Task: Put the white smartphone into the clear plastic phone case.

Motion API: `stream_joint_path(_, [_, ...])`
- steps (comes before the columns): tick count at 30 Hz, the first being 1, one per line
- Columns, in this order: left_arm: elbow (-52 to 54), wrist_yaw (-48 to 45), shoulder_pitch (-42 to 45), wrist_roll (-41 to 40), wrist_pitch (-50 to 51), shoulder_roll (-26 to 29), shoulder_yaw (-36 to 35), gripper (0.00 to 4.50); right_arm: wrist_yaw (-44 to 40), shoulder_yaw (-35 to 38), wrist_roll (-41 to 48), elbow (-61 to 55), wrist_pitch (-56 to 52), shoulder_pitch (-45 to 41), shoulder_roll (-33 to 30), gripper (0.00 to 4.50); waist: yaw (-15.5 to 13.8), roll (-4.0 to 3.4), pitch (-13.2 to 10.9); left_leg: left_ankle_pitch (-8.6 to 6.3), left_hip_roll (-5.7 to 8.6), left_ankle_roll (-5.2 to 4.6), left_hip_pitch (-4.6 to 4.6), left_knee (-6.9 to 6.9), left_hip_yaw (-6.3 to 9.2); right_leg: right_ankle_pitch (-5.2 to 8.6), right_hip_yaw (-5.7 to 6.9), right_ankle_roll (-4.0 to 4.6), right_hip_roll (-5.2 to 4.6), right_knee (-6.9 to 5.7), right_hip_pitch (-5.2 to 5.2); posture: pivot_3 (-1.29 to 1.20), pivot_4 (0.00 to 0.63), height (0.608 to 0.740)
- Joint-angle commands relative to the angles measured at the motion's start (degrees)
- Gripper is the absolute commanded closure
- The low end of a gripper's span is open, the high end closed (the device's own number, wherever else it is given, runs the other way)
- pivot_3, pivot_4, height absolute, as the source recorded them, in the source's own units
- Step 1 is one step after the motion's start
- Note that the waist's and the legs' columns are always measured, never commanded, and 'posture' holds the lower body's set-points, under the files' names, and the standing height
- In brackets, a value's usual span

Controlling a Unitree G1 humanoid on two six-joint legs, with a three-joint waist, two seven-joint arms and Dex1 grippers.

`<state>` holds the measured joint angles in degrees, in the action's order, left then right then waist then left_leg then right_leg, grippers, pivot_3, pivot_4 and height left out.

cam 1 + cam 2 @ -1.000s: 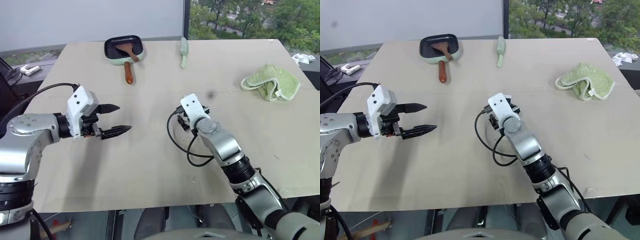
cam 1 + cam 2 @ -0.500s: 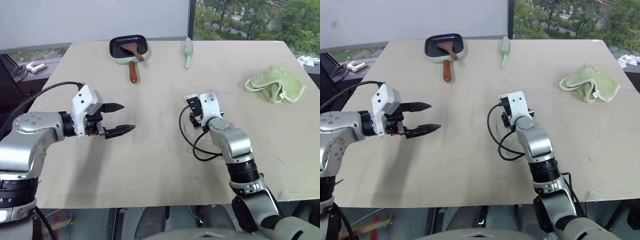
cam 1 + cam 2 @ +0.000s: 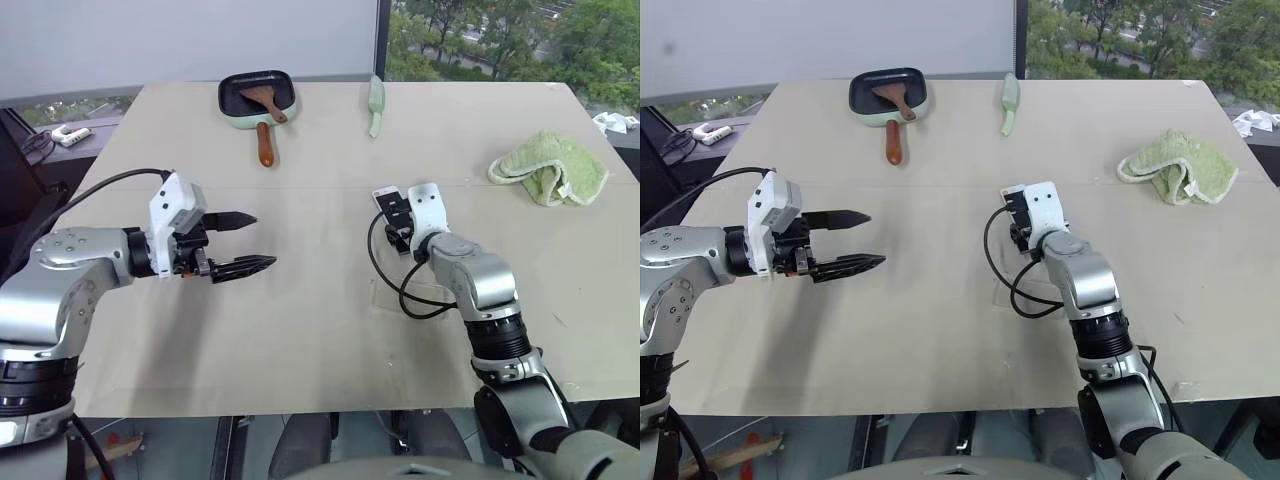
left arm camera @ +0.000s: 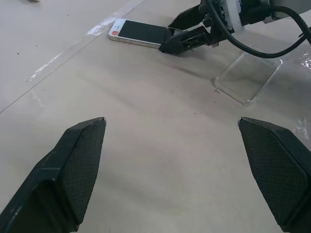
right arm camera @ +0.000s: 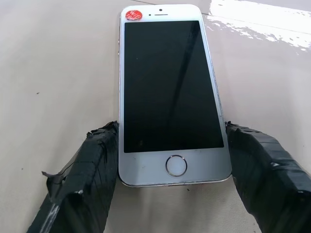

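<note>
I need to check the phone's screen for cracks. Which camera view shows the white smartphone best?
The right wrist view: the white smartphone with black screen lies face up, close, whole. The left wrist view shows it slantwise, further off, partly behind the right gripper. The eye views show one small end.

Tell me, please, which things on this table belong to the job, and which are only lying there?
Belong to the job:
- white smartphone with black screen
- clear plastic phone case

Only lying about:
- small green pan with brown wooden spatula
- pale green utensil
- crumpled green cloth
</note>
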<state>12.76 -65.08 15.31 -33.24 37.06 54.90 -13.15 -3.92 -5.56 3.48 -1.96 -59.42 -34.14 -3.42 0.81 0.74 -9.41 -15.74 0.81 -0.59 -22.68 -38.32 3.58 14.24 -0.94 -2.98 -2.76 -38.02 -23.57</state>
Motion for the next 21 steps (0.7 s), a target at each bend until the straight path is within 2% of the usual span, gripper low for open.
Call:
stream_joint_path(1, [1.08,-0.08,-0.18,-0.36,-0.78,0.89,-1.11,0.00,-1.78,0.17,-0.08,2.04,-1.49,2.54,-2.53,1.58,-0.05,0.02,0.01,0.00,0.00,0.00,0.00,0.00,0.00,0.00,0.00,0.00,0.00,0.00,0.00,0.00,0.150,0.740])
stream_joint_path(5, [0.70,0.06,0.24,0.01,-1.31,0.50,-0.39,0.00,-9.44,-3.53,0.81,-1.41,5.67,4.31,-7.76,1.58,-0.11,0.01,0.00,-0.01,0.00,-0.01,0.00,0.00,0.00,0.00,0.01,0.00,-0.01,0.05,0.01,0.00,0.150,0.740])
stream_joint_path(8, [0.07,-0.15,1.07,0.14,-1.77,0.16,0.32,0.00,-18.24,-6.59,1.42,-5.30,12.40,6.76,-15.47,1.58,-0.06,0.00,-0.01,-0.01,0.00,-0.02,-0.03,0.01,-0.02,0.01,0.00,-0.01,-0.01,0.07,0.04,0.00,0.150,0.740])
stream_joint_path(11, [-0.80,-0.44,2.26,0.40,-2.39,-0.65,1.81,0.00,-25.07,-5.50,3.20,-8.73,14.49,8.80,-22.82,1.58,0.00,-0.03,-0.04,-0.02,-0.01,-0.03,-0.05,0.00,-0.05,0.01,0.00,-0.02,-0.02,0.09,0.04,0.00,0.150,0.740])
stream_joint_path(15, [0.27,-0.40,4.40,-0.92,-2.47,-5.28,6.09,0.00,-35.31,-1.48,8.13,-14.85,16.08,10.67,-32.35,1.58,-0.10,-0.13,-0.12,-0.03,-0.02,-0.06,-0.04,-0.02,-0.07,0.01,-0.02,-0.01,0.00,0.04,0.04,0.00,0.150,0.740])
stream_joint_path(18, [-1.96,-0.44,6.21,0.78,-3.67,-6.91,7.88,0.00,-38.42,0.00,9.99,-16.08,16.39,11.01,-35.93,1.58,0.34,-0.07,-0.18,-0.03,-0.04,-0.07,-0.06,-0.02,-0.08,0.01,-0.03,-0.02,0.02,0.05,0.03,0.00,0.150,0.740])
stream_joint_path(21, [-4.41,-1.10,7.92,1.77,-4.82,-7.31,9.04,0.00,-38.51,0.88,10.76,-13.77,17.69,9.56,-34.86,1.58,1.03,-0.07,-0.18,-0.03,-0.09,-0.06,-0.05,-0.01,-0.12,0.00,-0.07,0.00,0.13,0.02,-0.01,0.00,0.150,0.740])
